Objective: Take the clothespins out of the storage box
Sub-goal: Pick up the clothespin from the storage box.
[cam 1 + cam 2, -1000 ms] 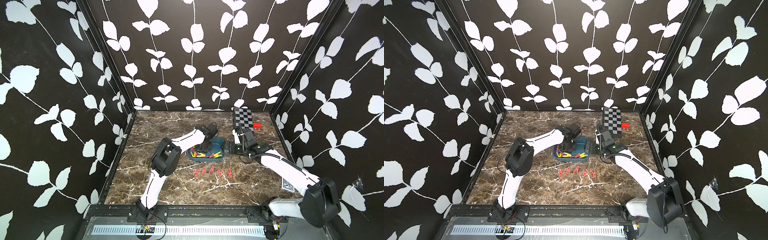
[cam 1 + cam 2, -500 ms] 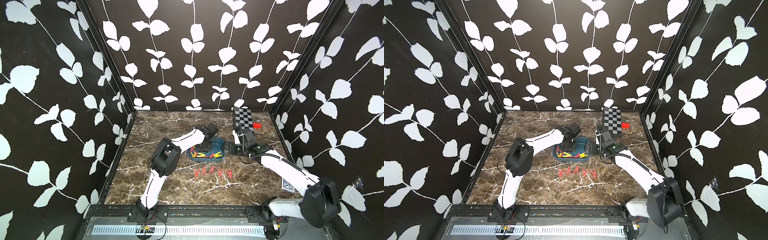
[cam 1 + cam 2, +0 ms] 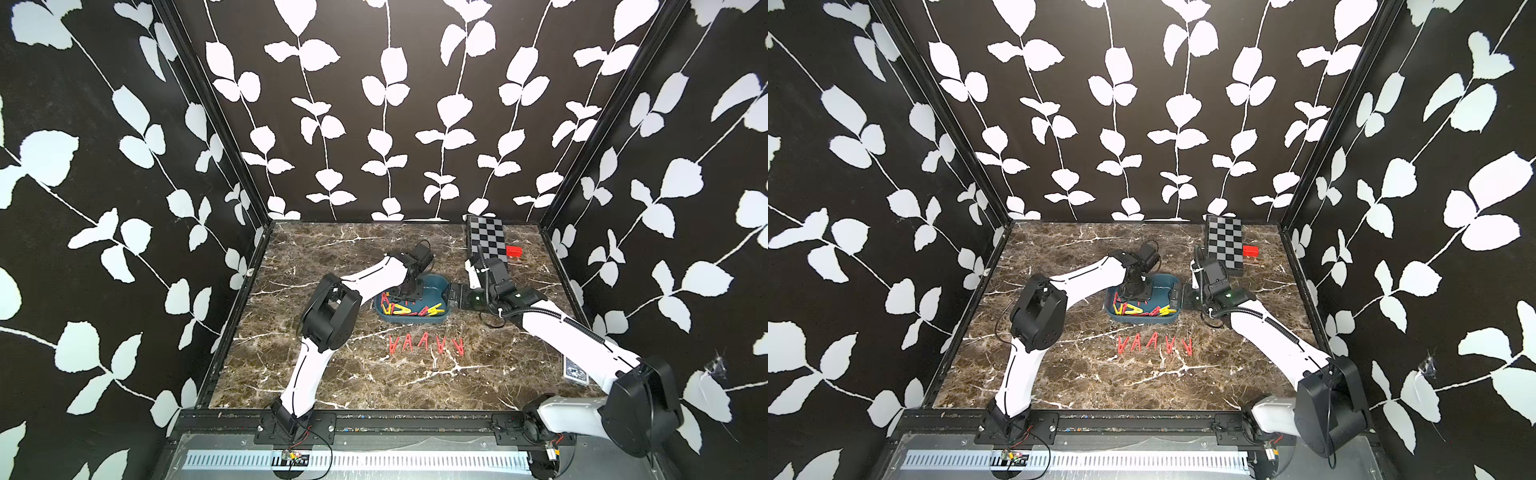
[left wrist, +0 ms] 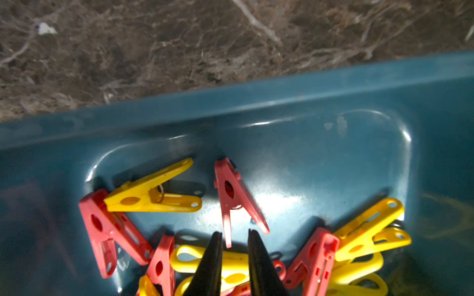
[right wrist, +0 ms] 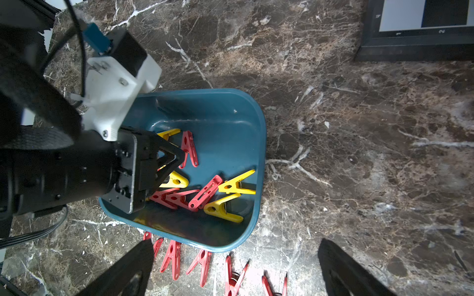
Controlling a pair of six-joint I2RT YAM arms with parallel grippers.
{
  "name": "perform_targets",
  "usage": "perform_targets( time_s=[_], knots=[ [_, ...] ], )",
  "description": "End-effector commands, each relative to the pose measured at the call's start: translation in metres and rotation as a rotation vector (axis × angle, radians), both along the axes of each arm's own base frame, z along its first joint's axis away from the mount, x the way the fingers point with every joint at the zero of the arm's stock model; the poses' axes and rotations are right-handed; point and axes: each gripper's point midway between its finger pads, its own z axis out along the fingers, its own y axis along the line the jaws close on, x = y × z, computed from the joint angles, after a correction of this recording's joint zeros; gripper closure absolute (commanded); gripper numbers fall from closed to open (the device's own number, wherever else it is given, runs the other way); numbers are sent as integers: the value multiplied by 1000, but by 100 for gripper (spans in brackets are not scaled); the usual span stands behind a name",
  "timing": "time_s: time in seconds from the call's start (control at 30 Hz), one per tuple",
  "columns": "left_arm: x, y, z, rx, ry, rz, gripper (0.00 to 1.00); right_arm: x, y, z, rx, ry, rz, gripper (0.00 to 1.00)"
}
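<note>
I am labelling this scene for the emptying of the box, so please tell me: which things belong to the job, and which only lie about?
Belong to the job: storage box, clothespins inside it, row of red clothespins on the table.
Only lying about: checkerboard box, small red block, patterned pack near the right arm.

Teal storage box (image 5: 230, 115), red and yellow clothespins (image 5: 205, 192) jumbled inside — five red ones rowed beside.

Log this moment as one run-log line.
left gripper: narrowly open, astride leg of red clothespin in storage box | right gripper: open beside storage box | row of red clothespins on table
</note>
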Motion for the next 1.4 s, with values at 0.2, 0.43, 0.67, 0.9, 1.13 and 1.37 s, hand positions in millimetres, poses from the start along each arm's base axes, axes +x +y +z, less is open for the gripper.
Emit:
perform_targets(
  time_s=[0.2, 0.43, 0.67, 0.9, 1.13, 1.37],
  knots=[
    [-14, 14, -21, 67, 57, -7, 80, 4, 2, 9, 24, -22, -4, 1],
    [-12, 13, -22, 68, 56, -9, 92, 3, 2, 10, 29, -21, -5, 1],
    [-9, 9, 12, 31, -4, -1, 99, 1, 5, 14, 53, -35, 7, 1],
    [-11, 12, 57, -17, -78, 23, 100, -4, 18, 26, 130, -57, 62, 1],
    [-28, 32, 81, -35, -114, 68, 100, -10, 29, 36, 208, -79, 108, 1],
    [-60, 65, 86, -22, -130, 107, 100, -21, 47, 41, 259, -87, 174, 1]
  ],
)
